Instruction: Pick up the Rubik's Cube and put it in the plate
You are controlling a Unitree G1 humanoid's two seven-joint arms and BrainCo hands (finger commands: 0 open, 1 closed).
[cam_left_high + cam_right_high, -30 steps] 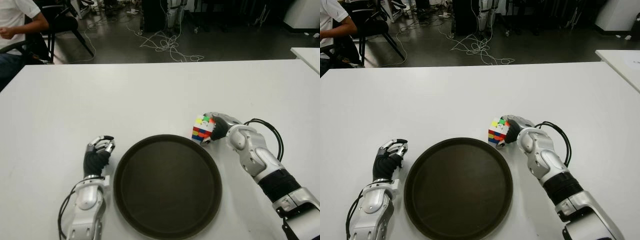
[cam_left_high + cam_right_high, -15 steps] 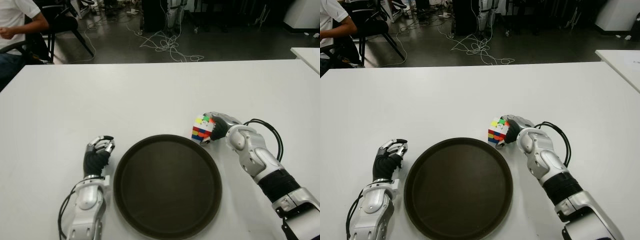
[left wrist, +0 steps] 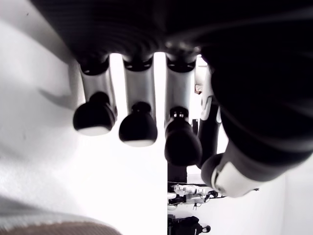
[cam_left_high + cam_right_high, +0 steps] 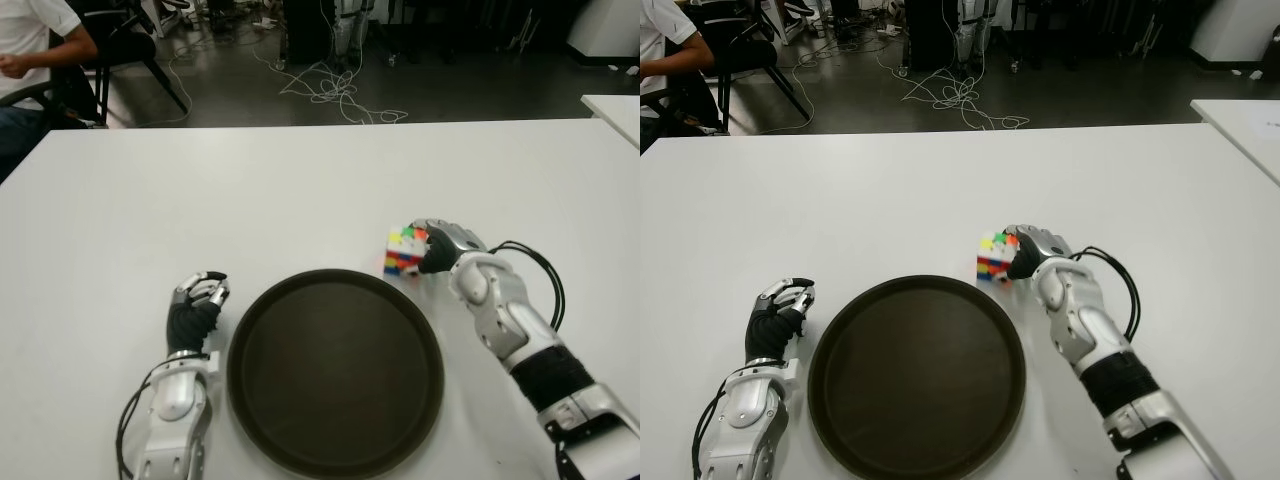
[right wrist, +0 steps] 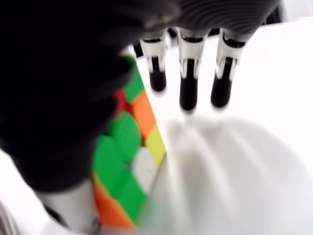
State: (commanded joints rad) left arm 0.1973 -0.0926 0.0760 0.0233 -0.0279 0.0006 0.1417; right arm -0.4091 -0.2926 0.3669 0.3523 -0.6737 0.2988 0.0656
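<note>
Closest to the robot is the round dark brown plate (image 4: 335, 455), sitting flat on the white desk (image 4: 250, 190) with nothing in it. Just off its left rim is the left hand (image 4: 196, 303), fingers curled in and holding nothing; its wrist view shows the fingertips (image 3: 138, 129) bent over bare desk.

A bit further back, right by the plate's far right rim, is the multicoloured Rubik's Cube (image 4: 404, 250). It's outside the plate, close to the rim. The right hand (image 4: 440, 244) is up against the cube's right side. In its wrist view the thumb side presses on the green and orange face of the cube while three fingers (image 5: 188, 85) stick out straight past it, so it's a loose hold at best. Can't really tell if the cube is off the desk or not.

Beyond the desk's far edge there's a dark floor with a tangle of white cables (image 4: 335, 90), and a person in a white shirt (image 4: 35, 45) sits on a chair at the far left.
</note>
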